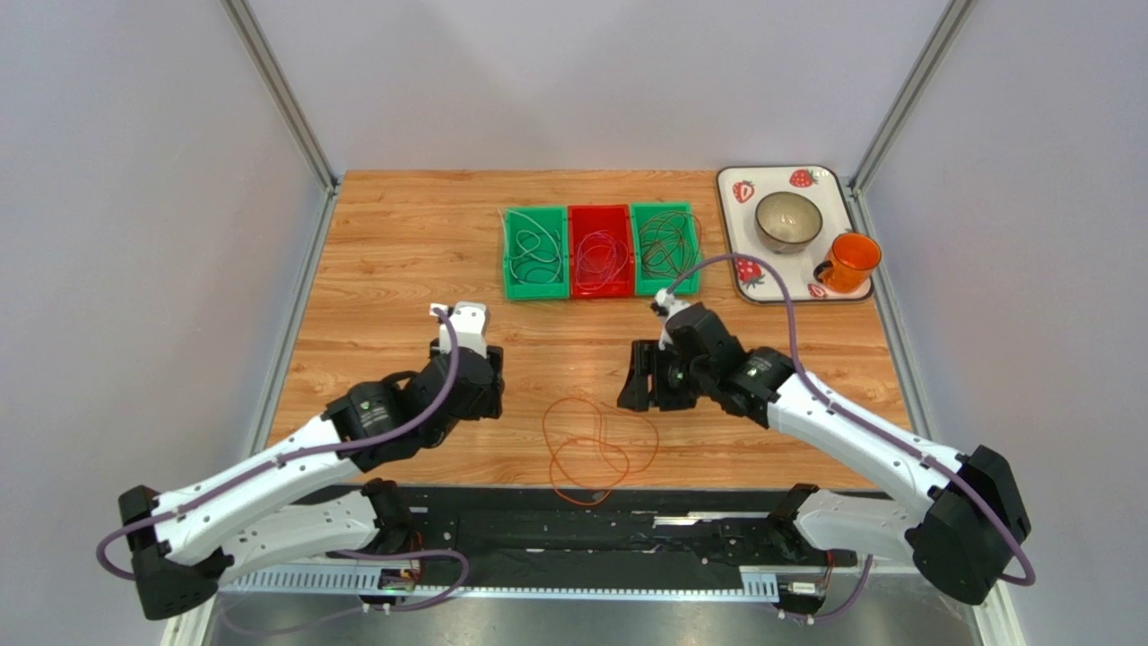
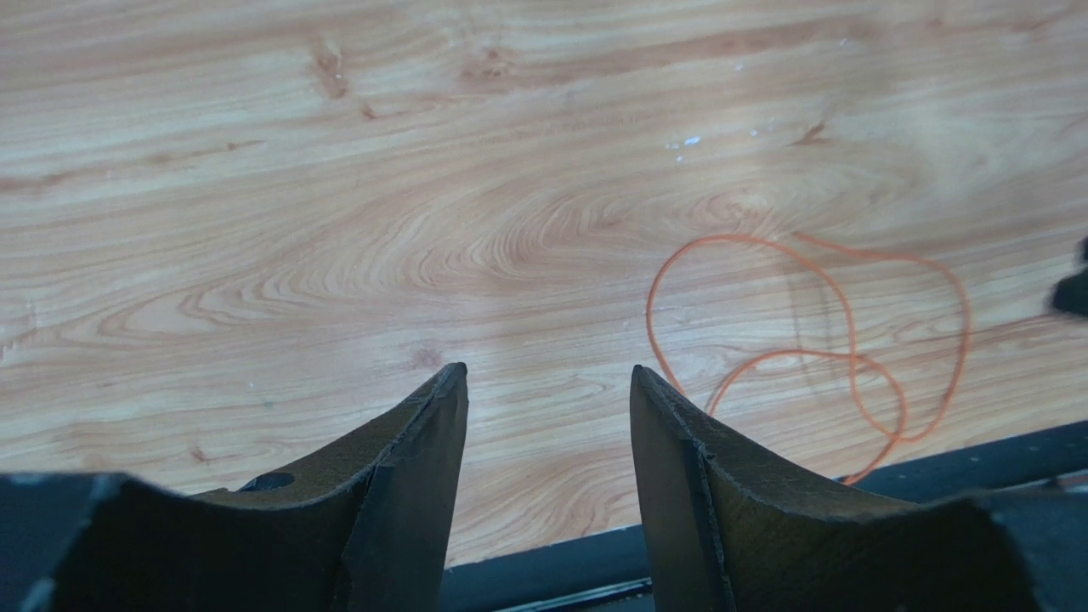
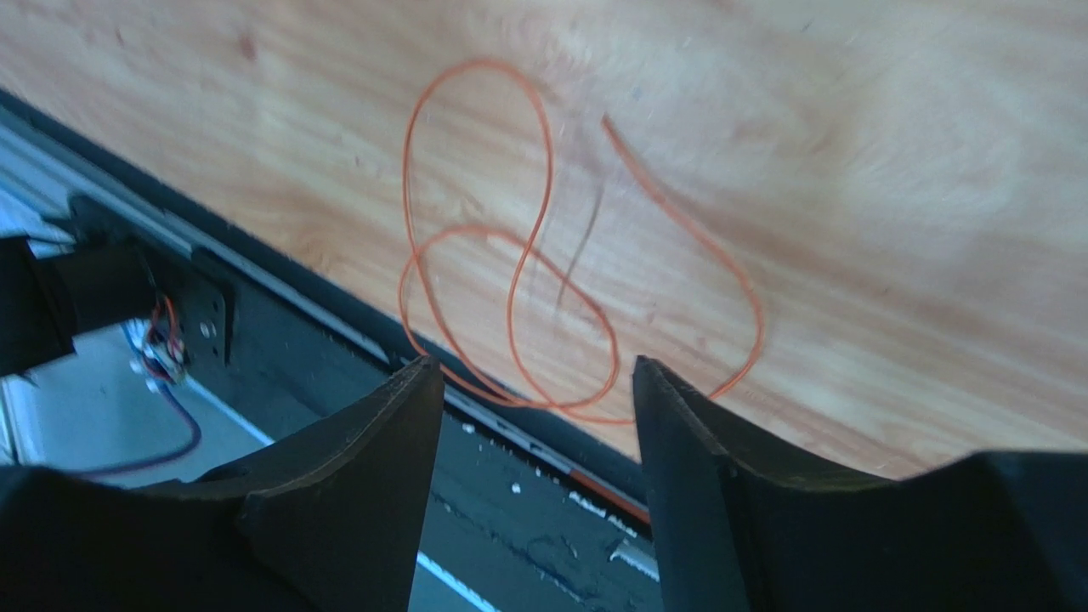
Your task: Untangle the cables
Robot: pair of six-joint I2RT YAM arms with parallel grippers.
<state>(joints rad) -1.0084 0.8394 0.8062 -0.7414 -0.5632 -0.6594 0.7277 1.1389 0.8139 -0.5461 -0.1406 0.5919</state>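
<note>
Top external: three far bins (image 1: 600,211) are holding coiled cables (image 1: 536,250). Orange cable (image 1: 597,444) is lying between left claw (image 2: 547,372) and right claw (image 3: 536,364), both released.

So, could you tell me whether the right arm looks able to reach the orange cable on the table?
Probably yes. The right gripper hangs open close by the orange cable, which lies loose on the table with nothing over it, and the left gripper stands off to the other side.
</note>
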